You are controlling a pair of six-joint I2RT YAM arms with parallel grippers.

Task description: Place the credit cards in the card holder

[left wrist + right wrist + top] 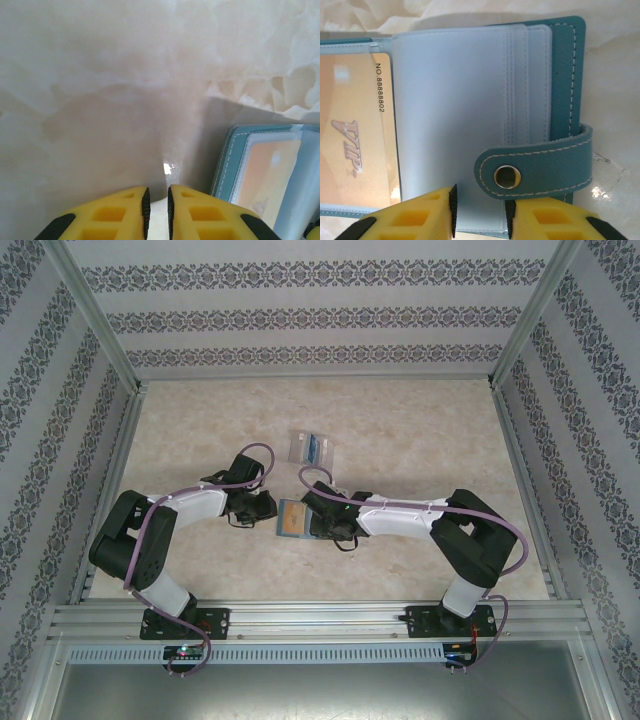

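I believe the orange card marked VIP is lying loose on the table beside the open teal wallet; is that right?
Not quite. The orange VIP card is not loose on the table: it sits inside the open teal wallet, behind a clear sleeve. The right wrist view shows this plainly, with the wallet's teal edge running around the card. The wallet is open, as you said.
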